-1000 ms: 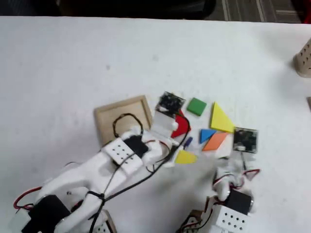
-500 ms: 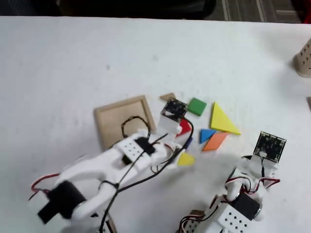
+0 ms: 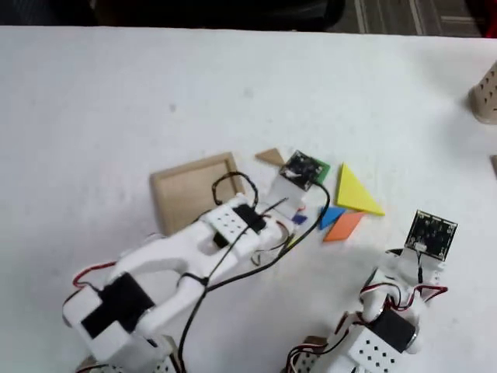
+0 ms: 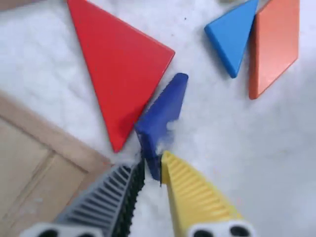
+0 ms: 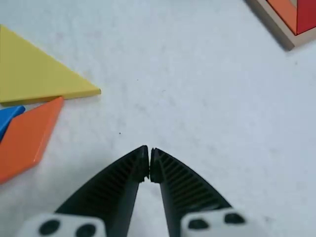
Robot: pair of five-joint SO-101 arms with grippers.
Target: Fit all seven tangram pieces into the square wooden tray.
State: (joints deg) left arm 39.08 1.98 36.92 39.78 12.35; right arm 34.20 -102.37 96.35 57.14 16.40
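My left gripper point(image 4: 150, 170), one finger grey and one yellow, is shut on a dark blue piece point(image 4: 160, 113) that stands tilted on the table. It touches the large red triangle point(image 4: 118, 69), close to the wooden tray's corner point(image 4: 44, 143). Just beyond lie a light blue triangle point(image 4: 232, 34) and an orange parallelogram point(image 4: 274, 44). From above, the left arm reaches past the tray point(image 3: 190, 190) to the pieces; a brown triangle point(image 3: 269, 156), a half-hidden green square point(image 3: 320, 169) and a big yellow triangle point(image 3: 356, 190) lie around it. My right gripper point(image 5: 149, 163) is shut on nothing, over bare table, drawn back from the yellow triangle point(image 5: 34, 69).
The right arm point(image 3: 388, 326) sits at the near right of the white table. A second wooden frame holding red and orange pieces point(image 5: 284, 22) lies farther right. A pale perforated cone point(image 3: 485, 97) stands at the far right edge.
The left arm has swung right from the tray toward the pieces, uncovering the brown triangle and covering the red one. The right arm drew back from the orange piece, then stayed still.
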